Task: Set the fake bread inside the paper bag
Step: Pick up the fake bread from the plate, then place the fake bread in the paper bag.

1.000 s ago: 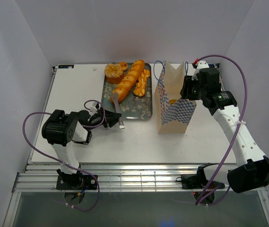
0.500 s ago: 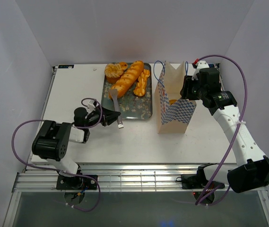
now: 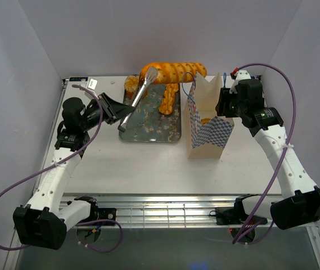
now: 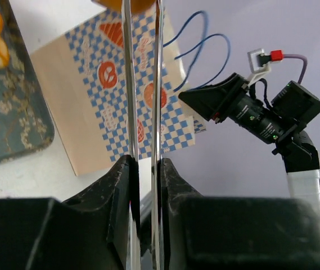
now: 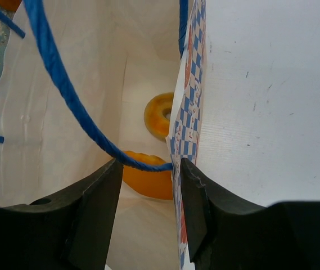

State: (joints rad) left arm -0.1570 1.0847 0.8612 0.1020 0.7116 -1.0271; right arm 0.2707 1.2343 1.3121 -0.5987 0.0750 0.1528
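The long baguette [image 3: 174,72] of the fake bread hangs in the air above the tray's far edge, its right end close to the paper bag's [image 3: 207,126] open top. Metal tongs [image 3: 137,100] pinch its left end, and my left gripper [image 3: 112,108] is shut on the tongs [image 4: 157,84]. A twisted stick [image 3: 168,101] and a cupcake [image 3: 130,84] stay on the tray. My right gripper [image 3: 222,104] stands open astride the bag's right wall [image 5: 185,129], one finger inside. A ring donut [image 5: 160,115] and another orange piece [image 5: 148,181] lie in the bag.
The grey blossom-patterned tray [image 3: 148,125] lies left of the bag at the table's back. Blue cord handles [image 5: 64,90] arch over the bag's mouth. White walls enclose the table on three sides.
My left arm has swung up from the table beside the tray and raised the tongs, lifting the baguette off the tray toward the bag's top. The right arm has stayed put.
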